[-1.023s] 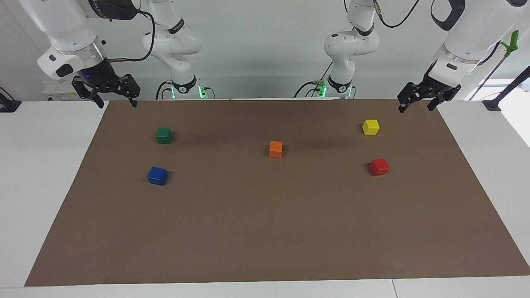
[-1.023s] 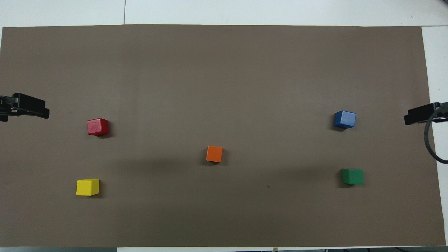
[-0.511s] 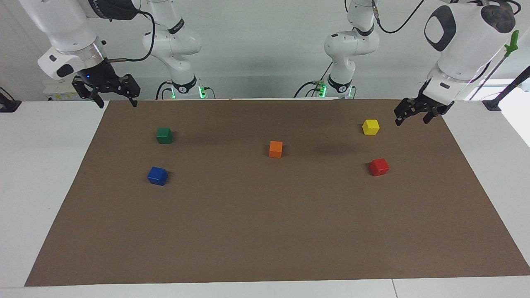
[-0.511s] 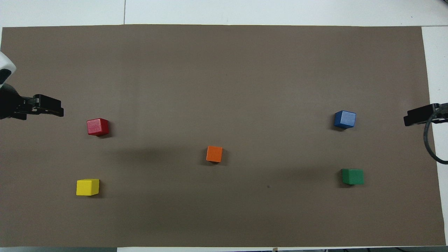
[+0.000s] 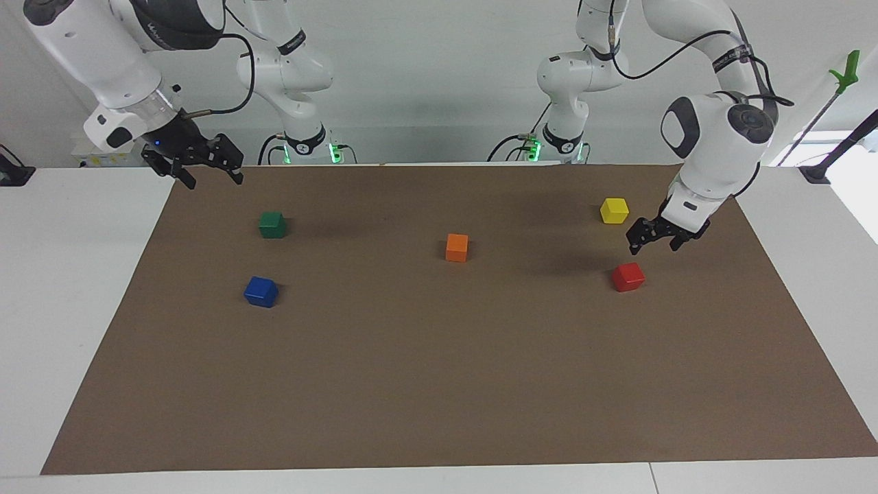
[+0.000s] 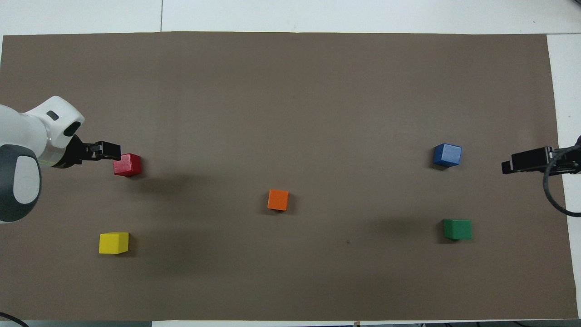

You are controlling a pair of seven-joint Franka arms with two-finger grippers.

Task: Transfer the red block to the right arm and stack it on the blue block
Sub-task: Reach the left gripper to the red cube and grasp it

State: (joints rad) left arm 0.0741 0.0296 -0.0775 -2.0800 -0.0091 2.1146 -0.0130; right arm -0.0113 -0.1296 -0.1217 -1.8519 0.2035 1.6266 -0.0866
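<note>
left gripper [image 5: 656, 237] open above red block [image 5: 627, 276]

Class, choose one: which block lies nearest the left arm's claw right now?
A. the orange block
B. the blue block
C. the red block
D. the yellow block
C: the left claw hangs in the air just by the red block, not touching it; every other block lies farther off.

White table [image 5: 82, 288] carrying a brown mat [image 5: 439, 384]. Five cubes rest on the mat, all well apart: yellow [image 5: 614, 210] and red [image 5: 627, 276] toward the left arm's end, orange [image 5: 457, 247] mid-mat, green [image 5: 272, 224] and blue [image 5: 260, 291] toward the right arm's end.
</note>
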